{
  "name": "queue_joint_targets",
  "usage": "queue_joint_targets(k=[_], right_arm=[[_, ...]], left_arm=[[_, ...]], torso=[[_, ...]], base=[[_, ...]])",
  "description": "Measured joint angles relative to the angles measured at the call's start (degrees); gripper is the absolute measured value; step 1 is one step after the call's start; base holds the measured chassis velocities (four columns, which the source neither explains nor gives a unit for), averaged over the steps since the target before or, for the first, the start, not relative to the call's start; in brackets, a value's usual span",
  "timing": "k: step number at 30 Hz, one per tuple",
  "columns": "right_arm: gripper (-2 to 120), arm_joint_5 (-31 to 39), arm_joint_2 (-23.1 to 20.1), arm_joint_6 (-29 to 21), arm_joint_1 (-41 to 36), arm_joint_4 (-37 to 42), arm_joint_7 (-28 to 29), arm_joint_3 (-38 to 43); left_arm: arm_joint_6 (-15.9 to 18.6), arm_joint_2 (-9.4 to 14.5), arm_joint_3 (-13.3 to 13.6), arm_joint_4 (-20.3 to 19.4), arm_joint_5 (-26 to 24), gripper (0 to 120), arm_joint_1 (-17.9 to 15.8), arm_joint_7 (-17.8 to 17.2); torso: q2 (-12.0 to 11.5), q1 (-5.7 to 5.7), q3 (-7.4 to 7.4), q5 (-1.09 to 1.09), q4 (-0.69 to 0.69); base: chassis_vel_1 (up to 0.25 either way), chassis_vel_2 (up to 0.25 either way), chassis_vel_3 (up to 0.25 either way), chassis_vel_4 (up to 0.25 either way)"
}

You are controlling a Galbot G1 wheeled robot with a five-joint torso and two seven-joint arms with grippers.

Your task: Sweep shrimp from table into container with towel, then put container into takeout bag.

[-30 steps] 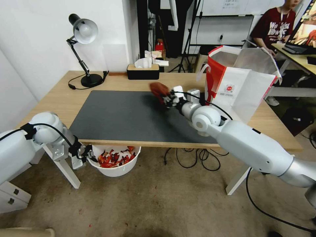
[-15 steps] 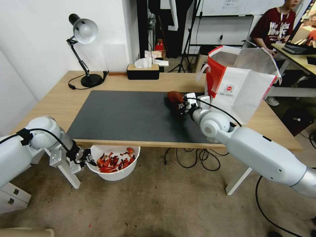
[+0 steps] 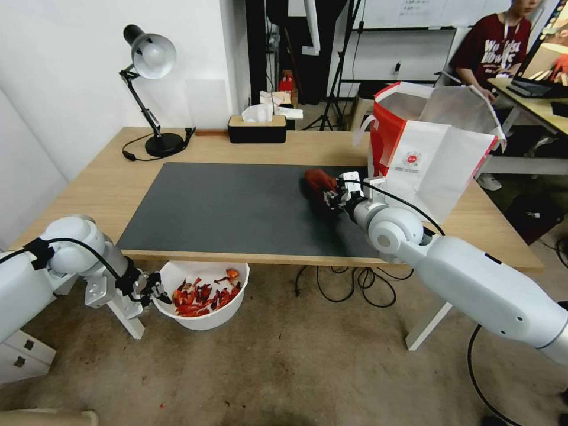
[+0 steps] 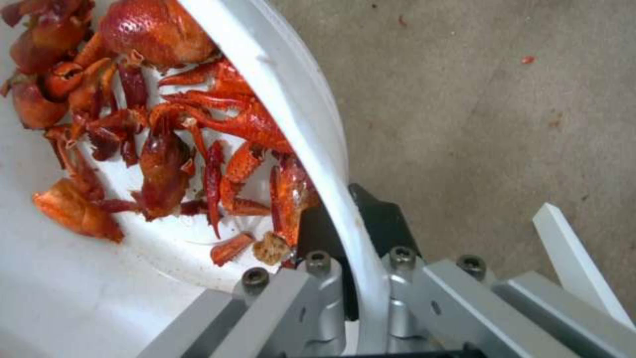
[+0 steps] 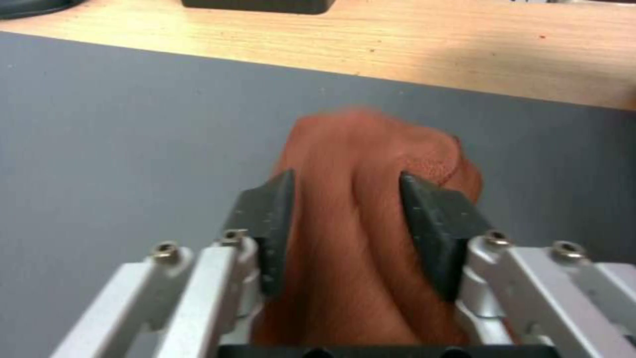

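Shrimp (image 3: 201,291) lie heaped in the container (image 3: 204,319), which hangs below the table's (image 3: 89,171) near edge, left of centre, over the floor; the left gripper (image 3: 155,290) is clamped on its left rim, one finger inside the wall and one outside, as the left wrist view shows (image 4: 345,233). On the right part of the dark mat (image 3: 225,207), the right gripper (image 3: 327,192) is opening around the bunched towel (image 3: 316,179) between its two dark pads (image 5: 272,219). Just right of it, the takeout bag (image 3: 435,165) stands open on the table, its white face bearing a small round red logo (image 3: 412,158) with tiny lettering beneath, too small to read.
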Motion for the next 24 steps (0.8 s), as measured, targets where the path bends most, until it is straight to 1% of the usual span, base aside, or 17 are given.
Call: queue_joint_targets(k=[1,2,5,6,9,10,13,14,15,16,17,18,19,20,21,23,24], right_arm=[[53,0.0,0.0,0.0,0.0,0.3,0.1,0.1],[53,0.0,0.0,0.0,0.0,0.3,0.1,0.1],[64,0.1,-0.1,0.2,-0.2,1.0,0.2,0.8],[64,0.1,-0.1,0.2,-0.2,1.0,0.2,0.8],[82,-0.2,-0.5,3.3,-1.3,2.2,-0.9,3.0],[82,-0.2,-0.5,3.3,-1.3,2.2,-0.9,3.0],[95,-2.1,-1.3,9.2,-4.4,4.7,-6.2,6.5],[95,-2.1,-1.3,9.2,-4.4,4.7,-6.2,6.5],[98,-4.6,-2.2,12.9,-7.5,6.6,-10.0,8.7],[99,-6.0,-2.6,14.5,-9.4,7.6,-12.0,10.1],[99,-6.0,-2.6,14.5,-9.4,7.6,-12.0,10.1],[100,-9.8,-3.5,17.8,-15.1,10.1,-16.5,13.8],[100,-11.9,-3.8,19.4,-18.3,11.1,-18.5,15.8],[100,-16.8,-4.1,22.7,-25.6,13.5,-21.7,21.5],[100,-16.8,-4.1,22.7,-25.6,13.5,-21.7,21.5],[100,-21.6,-3.3,25.2,-33.6,15.7,-23.1,28.6],[100,-21.6,-3.3,25.2,-33.6,15.7,-23.1,28.6]], left_arm=[[0.0,0.0,-1.0,-0.2,0.1,0,1.3,0.0],[0.0,0.0,-1.0,-0.2,0.1,0,1.3,0.0],[0.0,0.1,-2.8,-0.7,0.4,0,3.6,0.0],[0.0,0.1,-2.8,-0.7,0.4,0,3.6,0.0],[0.0,0.4,-4.1,-1.2,0.6,0,5.2,-0.4],[0.0,0.4,-4.1,-1.2,0.6,0,5.2,-0.4],[0.0,0.4,-4.6,-1.8,0.7,0,5.9,-0.6],[0.0,0.4,-4.6,-1.8,0.7,0,5.9,-0.6],[0.1,0.4,-4.7,-2.1,0.7,0,6.1,-0.7],[0.1,0.4,-4.8,-2.3,0.8,0,6.3,-0.7],[0.1,0.4,-4.8,-2.3,0.8,0,6.3,-0.7],[0.2,0.4,-5.5,-2.7,0.8,0,6.8,-0.9],[0.2,0.4,-5.8,-2.8,0.8,0,7.2,-1.0],[0.2,0.4,-6.8,-3.1,0.9,0,8.2,-1.1],[0.2,0.4,-6.8,-3.1,0.9,0,8.2,-1.1],[0.1,0.5,-7.8,-3.6,0.9,0,9.4,-1.3],[0.1,0.5,-7.8,-3.6,0.9,0,9.4,-1.3]], torso=[[0.0,0.00,0.00,-0.01,0.00],[0.0,0.00,0.00,-0.01,0.00],[0.0,0.00,0.00,-0.01,0.01],[0.0,0.00,0.00,-0.01,0.01],[0.0,0.01,0.00,-0.01,0.01],[0.0,0.01,0.00,-0.01,0.01],[0.0,0.01,0.00,0.00,0.01],[0.0,0.01,0.00,0.00,0.01],[0.0,0.01,-0.01,-0.01,0.02],[0.0,0.01,0.00,-0.01,0.02],[0.0,0.01,0.00,-0.01,0.02],[0.0,0.01,-0.01,-0.01,0.00],[0.0,0.01,-0.01,0.01,-0.03],[0.0,0.01,-0.01,0.02,-0.03],[0.0,0.01,-0.01,0.02,-0.03],[0.0,0.00,-0.01,-0.02,-0.02],[0.0,0.00,-0.01,-0.02,-0.02]], base=[[0.000,0.000,0.000,0.000],[0.000,0.000,0.000,0.000],[0.000,0.000,0.000,0.000],[0.000,0.000,0.000,0.000],[0.000,0.000,0.000,0.000],[0.000,0.000,0.000,0.000],[0.000,0.000,0.000,0.000],[0.000,0.000,0.000,0.000],[0.000,0.000,0.000,0.000],[0.000,0.000,0.000,0.000],[0.000,0.000,0.000,0.000],[0.000,0.000,0.000,0.000],[0.000,0.000,0.000,0.000],[0.000,0.000,0.000,0.000],[0.000,0.000,0.000,0.000],[0.000,0.000,0.000,0.000],[0.000,0.000,0.000,0.000]])
